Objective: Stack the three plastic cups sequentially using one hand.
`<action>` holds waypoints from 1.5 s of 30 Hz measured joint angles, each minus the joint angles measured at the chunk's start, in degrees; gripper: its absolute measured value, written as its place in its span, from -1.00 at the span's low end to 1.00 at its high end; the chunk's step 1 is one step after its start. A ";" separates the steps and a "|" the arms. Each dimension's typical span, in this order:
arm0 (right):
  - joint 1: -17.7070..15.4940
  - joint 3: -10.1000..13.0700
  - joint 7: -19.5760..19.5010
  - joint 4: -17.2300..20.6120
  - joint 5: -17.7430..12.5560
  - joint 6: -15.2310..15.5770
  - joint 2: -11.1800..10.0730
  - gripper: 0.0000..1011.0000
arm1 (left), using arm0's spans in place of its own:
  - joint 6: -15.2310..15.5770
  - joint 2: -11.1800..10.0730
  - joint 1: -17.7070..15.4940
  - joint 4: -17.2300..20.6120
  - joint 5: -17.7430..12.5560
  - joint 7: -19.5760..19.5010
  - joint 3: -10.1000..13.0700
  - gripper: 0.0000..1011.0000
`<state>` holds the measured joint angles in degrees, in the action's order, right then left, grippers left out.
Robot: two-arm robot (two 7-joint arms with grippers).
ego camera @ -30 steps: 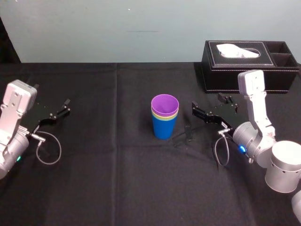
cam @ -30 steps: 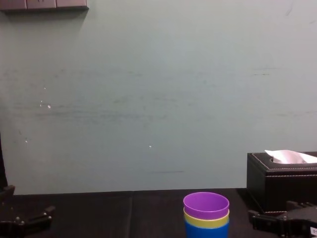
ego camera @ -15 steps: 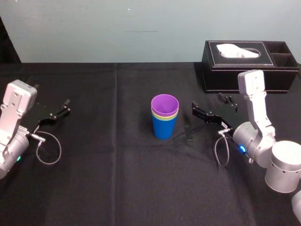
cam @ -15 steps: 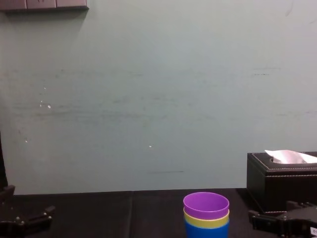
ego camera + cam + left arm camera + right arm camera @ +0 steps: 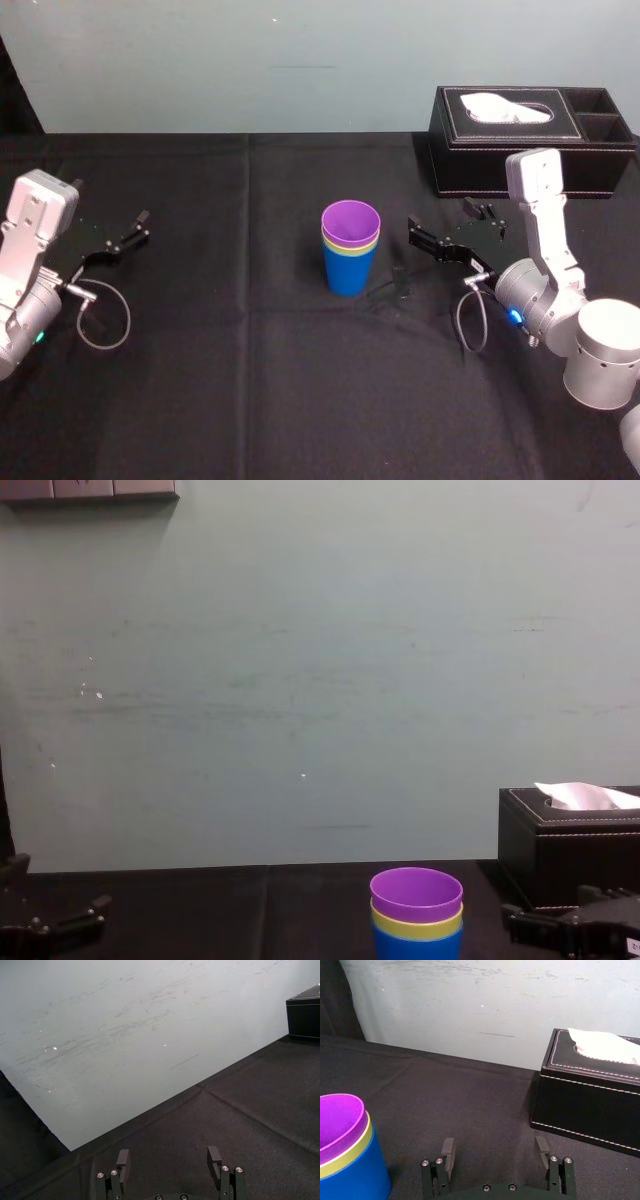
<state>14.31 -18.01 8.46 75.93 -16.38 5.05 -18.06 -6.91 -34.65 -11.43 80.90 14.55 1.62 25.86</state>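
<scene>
Plastic cups (image 5: pixel 350 250) in one stack

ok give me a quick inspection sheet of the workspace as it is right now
surface: table covered by a black cloth with creases.
job's things: blue cup at the bottom, yellow-green cup nested in it, purple cup on top; one upright stack mid-table.
clutter: black tissue box at the back right, white tissue poking out.
grippers: right gripper open, to the right of the stack and apart from it; left gripper open at the far left, holding nothing.
cables: left cable loop at the left wrist; right cable loop at the right wrist.
surroundings: pale wall behind the table.
</scene>
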 joint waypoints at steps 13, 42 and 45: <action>0.00 0.00 0.00 0.00 0.00 0.00 0.00 0.98 | 0.00 0.00 0.00 0.00 0.00 0.00 0.00 1.00; 0.00 0.00 0.00 0.00 0.00 0.00 0.00 0.98 | 0.00 0.00 0.00 0.00 0.00 0.00 0.00 1.00; 0.00 0.00 0.00 0.00 0.00 0.00 0.00 0.98 | 0.00 0.00 0.00 0.00 0.00 0.00 0.00 1.00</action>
<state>14.31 -18.01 8.46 75.93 -16.38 5.05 -18.07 -6.91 -34.65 -11.43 80.90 14.55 1.62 25.86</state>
